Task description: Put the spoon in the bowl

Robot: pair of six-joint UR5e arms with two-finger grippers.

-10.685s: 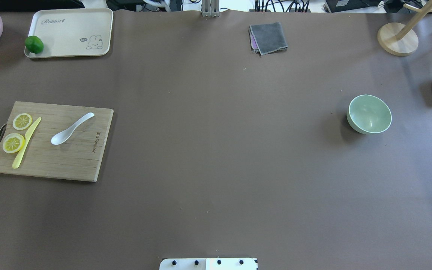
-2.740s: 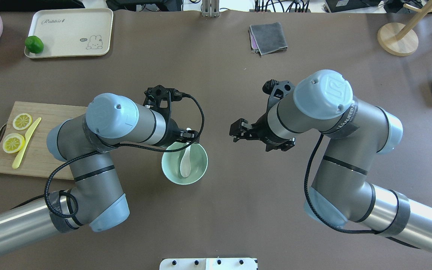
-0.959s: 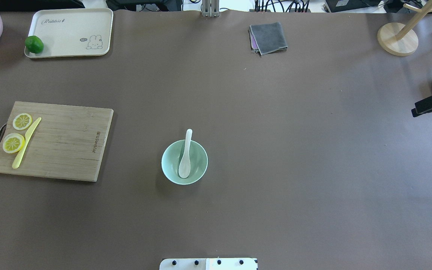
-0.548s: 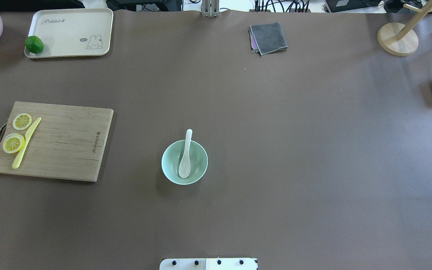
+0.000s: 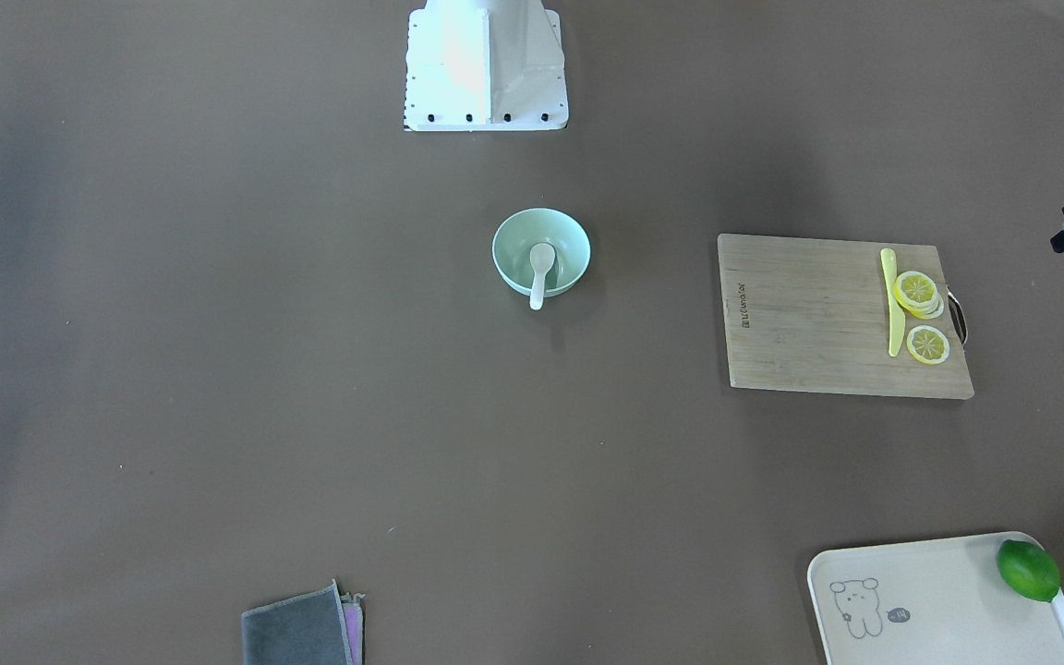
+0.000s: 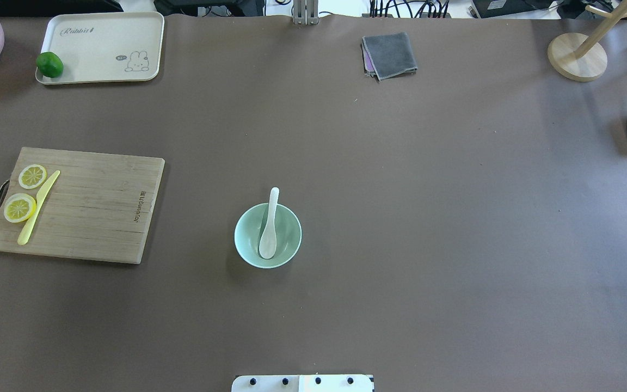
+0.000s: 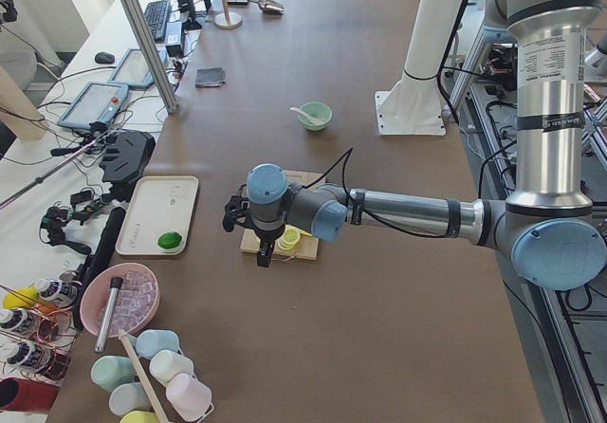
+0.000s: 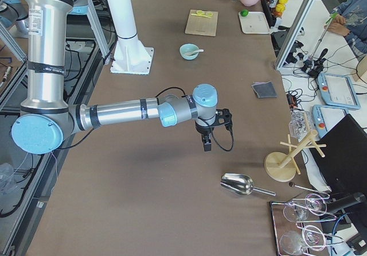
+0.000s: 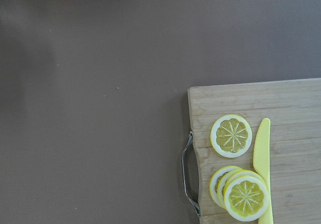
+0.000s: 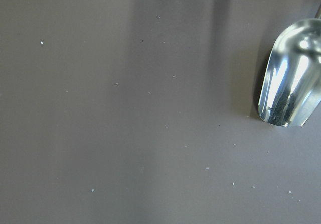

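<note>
Inside smooth round bowl [image 6: 247, 240], glossy spoon [image 6: 268, 244]

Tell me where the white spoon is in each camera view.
Front-facing: spoon centre, slightly high, handle down.
Overhead: spoon left of centre, low, handle up.
Exterior left: spoon upper middle.
Exterior right: spoon upper middle.
Left wrist: absent.
Right wrist: absent.
Shared landmark: the mint bowl it lies in, in all four.

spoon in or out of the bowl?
In. The spoon has its scoop down inside the bowl, with the handle leaning on the rim and poking out past it.
</note>
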